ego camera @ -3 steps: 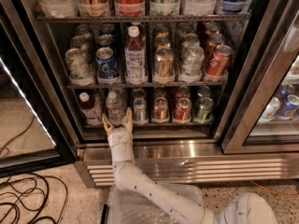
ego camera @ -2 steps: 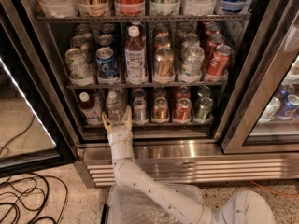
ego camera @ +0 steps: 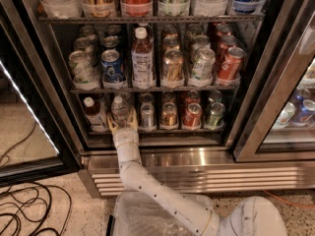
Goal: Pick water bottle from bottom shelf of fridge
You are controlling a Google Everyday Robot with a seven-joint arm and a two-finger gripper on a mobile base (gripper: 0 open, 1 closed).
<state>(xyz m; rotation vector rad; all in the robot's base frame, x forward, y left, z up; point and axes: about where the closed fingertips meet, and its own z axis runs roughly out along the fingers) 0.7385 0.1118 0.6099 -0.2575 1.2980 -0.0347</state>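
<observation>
Grasp approach in hand. The tool [ego camera: 122, 123] is at the bottom shelf [ego camera: 162, 131] of the fridge [ego camera: 197, 159], fingers spread to either side of the water bottle [ego camera: 119, 108] standing directly ahead (dark red bottle [ego camera: 91, 113] just left). The next move likely calls for a square closing, then a straight withdrawal.

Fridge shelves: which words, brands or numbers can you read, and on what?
No text can be read.
Print on the cans and on the white label of the tall bottle: too blurred.
The water bottle shows no label.
The gripper is at the bottom shelf, at the water bottle's base.
</observation>
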